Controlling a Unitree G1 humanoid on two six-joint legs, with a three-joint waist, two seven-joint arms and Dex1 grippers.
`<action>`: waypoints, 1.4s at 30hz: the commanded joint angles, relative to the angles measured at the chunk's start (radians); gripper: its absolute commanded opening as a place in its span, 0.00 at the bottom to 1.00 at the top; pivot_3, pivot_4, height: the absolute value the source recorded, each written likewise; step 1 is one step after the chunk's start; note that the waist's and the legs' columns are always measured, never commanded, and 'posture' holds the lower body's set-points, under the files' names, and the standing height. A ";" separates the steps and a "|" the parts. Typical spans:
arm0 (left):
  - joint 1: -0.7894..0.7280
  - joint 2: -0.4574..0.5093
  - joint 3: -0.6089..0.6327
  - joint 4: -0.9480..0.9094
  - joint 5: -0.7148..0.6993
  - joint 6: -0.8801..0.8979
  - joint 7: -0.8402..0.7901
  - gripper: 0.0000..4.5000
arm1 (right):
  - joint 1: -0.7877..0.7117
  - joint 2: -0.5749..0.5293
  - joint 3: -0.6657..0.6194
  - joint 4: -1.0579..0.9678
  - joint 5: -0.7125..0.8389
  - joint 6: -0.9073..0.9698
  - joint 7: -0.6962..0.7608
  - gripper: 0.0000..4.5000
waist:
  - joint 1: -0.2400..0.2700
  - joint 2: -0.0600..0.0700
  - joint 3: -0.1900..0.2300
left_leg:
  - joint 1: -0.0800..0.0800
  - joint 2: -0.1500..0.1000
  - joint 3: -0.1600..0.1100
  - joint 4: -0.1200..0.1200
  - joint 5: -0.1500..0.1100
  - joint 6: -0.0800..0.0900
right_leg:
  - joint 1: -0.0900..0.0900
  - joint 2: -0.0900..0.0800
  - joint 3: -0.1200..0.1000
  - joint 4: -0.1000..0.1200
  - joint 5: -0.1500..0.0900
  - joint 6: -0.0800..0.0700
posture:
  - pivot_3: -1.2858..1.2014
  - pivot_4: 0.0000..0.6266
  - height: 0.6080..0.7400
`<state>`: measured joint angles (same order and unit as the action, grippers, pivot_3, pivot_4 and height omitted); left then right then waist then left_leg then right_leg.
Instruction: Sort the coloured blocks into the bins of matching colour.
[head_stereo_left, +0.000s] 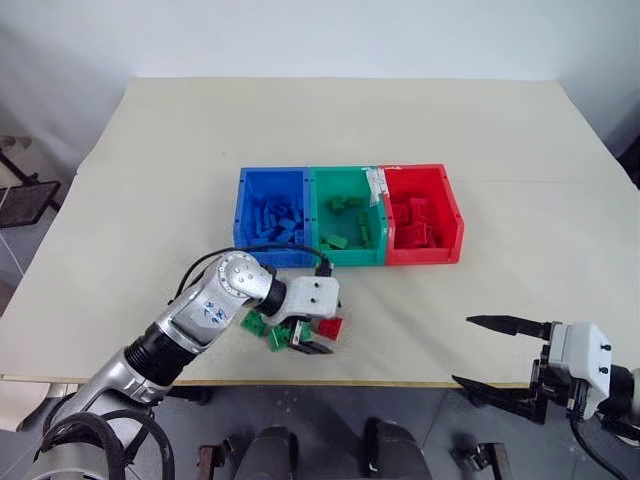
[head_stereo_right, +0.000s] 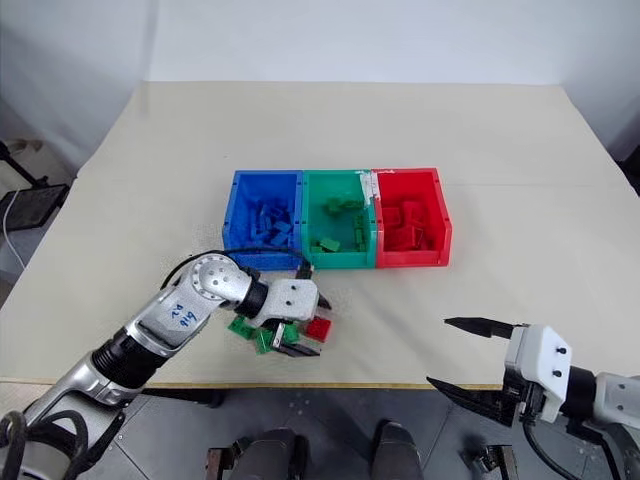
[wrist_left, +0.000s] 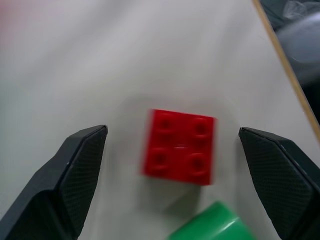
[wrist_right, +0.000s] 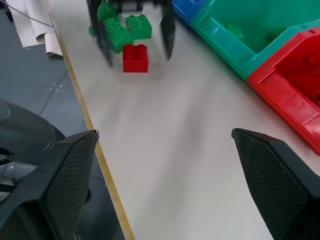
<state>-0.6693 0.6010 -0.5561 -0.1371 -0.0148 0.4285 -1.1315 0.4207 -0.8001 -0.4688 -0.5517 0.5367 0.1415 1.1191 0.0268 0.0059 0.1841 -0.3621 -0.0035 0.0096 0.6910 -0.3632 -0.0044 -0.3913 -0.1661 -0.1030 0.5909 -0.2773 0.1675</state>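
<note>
Our left gripper (head_stereo_left: 318, 335) partly hid the green bricks (head_stereo_left: 262, 327) at lower centre, fingers spread astride the red brick (wrist_left: 180, 147); our right gripper (head_stereo_left: 495, 353) hovered agape lower right.

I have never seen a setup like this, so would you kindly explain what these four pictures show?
A two-armed robot is sorting toy bricks on a table. Two pictures come from its head, looking down; the other two from cameras on its wrists. Joined blue bin, green bin and red bin already hold bricks. The left gripper has its fingers open either side of a loose red brick, not gripping it, with green bricks beside. The right gripper is open, holding nothing.
</note>
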 joint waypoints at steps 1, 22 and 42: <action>-0.017 -0.003 -0.004 -0.018 0.031 0.002 -0.008 0.79 | 0.003 0.001 -0.010 -0.026 0.005 -0.001 -0.012 1.00 | 0.001 0.000 0.000 | 0.000 0.000 0.000 0.000 0.000 0.000 | 0.000 0.000 0.000 0.000 0.000 0.000 | 0.52 0.24 1.00; -0.428 -0.612 0.350 0.645 -0.037 -0.260 0.525 0.33 | 0.041 0.300 -0.148 -0.149 0.047 0.029 -0.444 1.00 | 0.049 -0.001 0.000 | -0.007 -0.002 0.000 0.010 -0.002 0.003 | 0.000 0.000 0.000 -0.001 0.001 0.001 | 0.52 0.24 1.00; -0.450 -0.543 0.423 0.889 -0.072 -0.558 0.264 0.99 | -0.069 0.264 -0.001 -0.196 0.013 0.086 -0.550 1.00 | 0.020 0.000 -0.001 | -0.006 -0.001 0.002 0.007 -0.002 0.004 | -0.002 0.000 0.000 -0.001 0.001 0.001 | 0.52 0.24 1.00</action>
<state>-1.1443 0.0375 -0.1385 0.8487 -0.0550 -0.1146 -0.8088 0.3608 -0.5170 -0.4731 -0.7520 0.5495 0.2384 0.5485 0.0472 0.0058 0.1830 -0.3683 -0.0044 0.0112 0.6980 -0.3655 -0.0001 -0.3938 -0.1663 -0.1033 0.5906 -0.2767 0.1686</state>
